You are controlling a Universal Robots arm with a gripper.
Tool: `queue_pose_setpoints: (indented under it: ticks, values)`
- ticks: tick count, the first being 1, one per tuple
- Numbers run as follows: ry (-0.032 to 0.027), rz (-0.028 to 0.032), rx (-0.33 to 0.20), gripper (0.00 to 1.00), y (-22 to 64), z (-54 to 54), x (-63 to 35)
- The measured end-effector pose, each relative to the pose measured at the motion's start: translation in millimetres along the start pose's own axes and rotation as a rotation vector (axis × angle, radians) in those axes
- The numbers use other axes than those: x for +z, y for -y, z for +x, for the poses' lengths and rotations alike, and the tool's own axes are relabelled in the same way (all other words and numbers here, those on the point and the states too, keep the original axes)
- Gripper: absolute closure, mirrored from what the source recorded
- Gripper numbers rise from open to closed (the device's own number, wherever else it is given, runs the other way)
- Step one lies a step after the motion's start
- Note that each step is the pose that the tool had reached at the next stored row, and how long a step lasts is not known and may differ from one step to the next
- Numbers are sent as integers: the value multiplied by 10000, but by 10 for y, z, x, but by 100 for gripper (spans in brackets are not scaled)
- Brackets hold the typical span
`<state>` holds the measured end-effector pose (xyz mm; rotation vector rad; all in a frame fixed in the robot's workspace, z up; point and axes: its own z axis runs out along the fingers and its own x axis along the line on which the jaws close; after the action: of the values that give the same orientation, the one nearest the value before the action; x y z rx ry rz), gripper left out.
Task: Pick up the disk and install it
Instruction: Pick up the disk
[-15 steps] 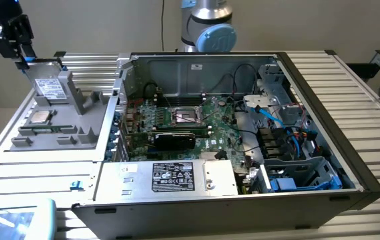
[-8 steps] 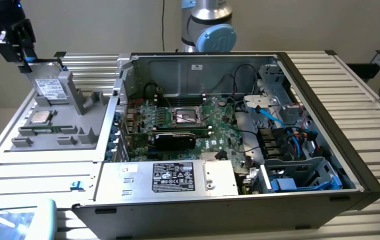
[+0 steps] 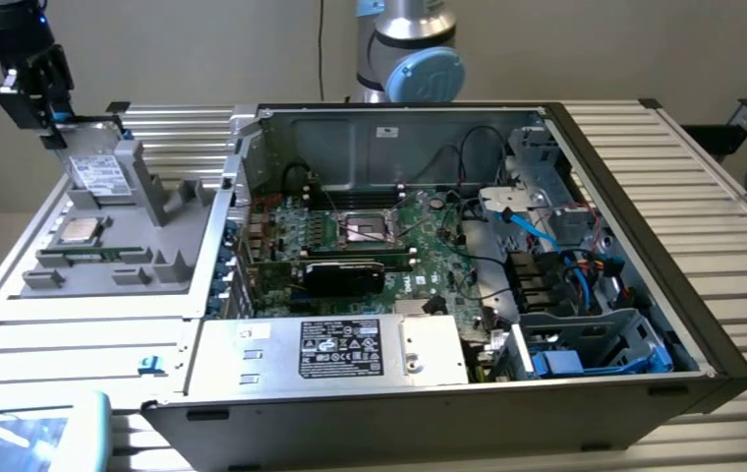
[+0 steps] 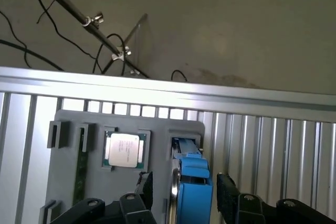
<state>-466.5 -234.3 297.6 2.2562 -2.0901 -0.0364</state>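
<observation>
Two views, different info. Exterior view: hand [image 3: 48, 126] hangs over the grey fixture [image 3: 150, 246] at the end where the disk [image 3: 98, 177] sits, white label showing; open PC case [image 3: 609, 147] beside the fixture. Wrist view: hand [image 4: 185, 192] wide open, fingers [image 4: 227, 195] straddling the disk's [image 4: 193, 179] blue carrier, gripping nothing. CPU chip [image 4: 125, 149] sits in the fixture just beside the disk.

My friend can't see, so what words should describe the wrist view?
The gripper has its jaws open on either side of the blue-framed disk, which stands on edge in a grey tray. A square silver chip lies in the tray beside it, on a slatted metal table.
</observation>
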Motion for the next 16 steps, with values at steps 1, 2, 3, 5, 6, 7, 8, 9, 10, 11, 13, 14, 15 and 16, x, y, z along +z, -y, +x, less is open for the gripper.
queue_pose_setpoints:
  ticks: [1, 2, 3, 5, 6, 7, 8, 9, 10, 11, 13, 14, 15, 16]
  values:
    - [26, 5, -3, 40, 0, 1, 5]
    - [86, 9, -7, 40, 0, 1, 12]
    - [157, 14, -11, 40, 1, 2, 20]
    - [203, 19, -13, 40, 3, 1, 43]
    - [204, 18, -12, 40, 3, 1, 52]
    - [207, 14, -12, 40, 3, 1, 60]
    - [207, 11, -12, 40, 4, 1, 64]
    - [207, 9, -10, 40, 4, 1, 66]
    - [209, 8, -10, 40, 4, 1, 66]
    - [217, 9, -11, 40, 4, 3, 66]
    - [227, 12, -12, 40, 4, 4, 68]
    - [228, 12, -12, 40, 4, 4, 68]
    - [228, 11, -11, 40, 4, 3, 68]
    - [229, 12, -10, 40, 4, 5, 69]
